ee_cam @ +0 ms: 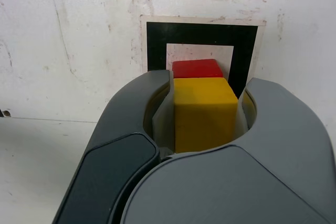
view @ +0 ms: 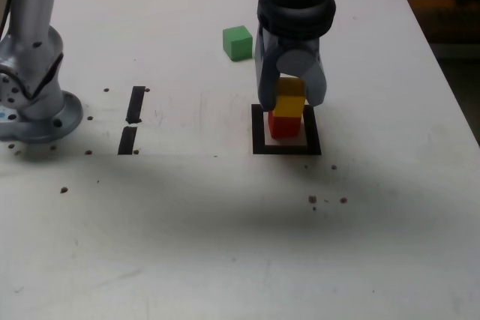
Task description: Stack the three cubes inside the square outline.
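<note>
The red cube (view: 283, 126) sits inside the square outline (view: 260, 144) of black tape. The yellow cube (view: 289, 103) rests on top of it, a little askew, with my gripper (view: 291, 97) shut on it from above. In the wrist view the yellow cube (ee_cam: 203, 113) fills the space between both fingers (ee_cam: 160, 109), and the red cube (ee_cam: 197, 68) shows just beyond it within the square outline (ee_cam: 157, 45). The green cube (view: 237, 42) lies alone on the table, farther back and toward the exterior view's left of the stack.
Two short black strips (view: 133, 119) lie on the white table at the exterior view's left. The arm's grey base (view: 34, 106) stands at the far left edge. Small dark specks (view: 327, 200) dot the table in front of the outline. The table's right edge (view: 442, 73) runs diagonally.
</note>
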`<control>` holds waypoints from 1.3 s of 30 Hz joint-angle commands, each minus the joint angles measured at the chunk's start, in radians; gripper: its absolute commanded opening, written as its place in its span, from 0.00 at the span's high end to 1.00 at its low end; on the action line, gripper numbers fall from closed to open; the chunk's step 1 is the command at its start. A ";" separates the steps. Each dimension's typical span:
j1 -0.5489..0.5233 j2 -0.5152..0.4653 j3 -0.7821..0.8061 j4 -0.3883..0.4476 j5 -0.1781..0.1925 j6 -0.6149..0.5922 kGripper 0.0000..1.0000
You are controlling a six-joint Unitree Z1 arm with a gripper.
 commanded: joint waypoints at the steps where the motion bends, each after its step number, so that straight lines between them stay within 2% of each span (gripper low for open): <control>1: -0.001 0.008 0.008 0.001 -0.004 -0.003 0.47; 4: -0.001 0.008 0.007 0.000 -0.007 -0.004 0.27; 7: -0.001 0.003 0.006 0.000 -0.005 -0.008 0.13; 12: -0.001 -0.014 0.007 0.013 0.003 -0.015 0.01; 15: 0.000 -0.042 -0.005 0.052 0.013 -0.018 0.00; 19: 0.027 -0.114 -0.036 0.157 0.036 -0.006 0.00; 22: 0.089 -0.184 -0.036 0.235 0.051 0.024 0.00; 25: 0.184 -0.241 0.000 0.272 0.058 0.063 0.00; 30: 0.354 -0.245 0.053 0.256 0.076 0.124 0.01; 35: 0.483 -0.147 0.055 0.182 0.083 0.211 0.01; 39: 0.536 -0.060 0.051 0.108 0.081 0.252 0.02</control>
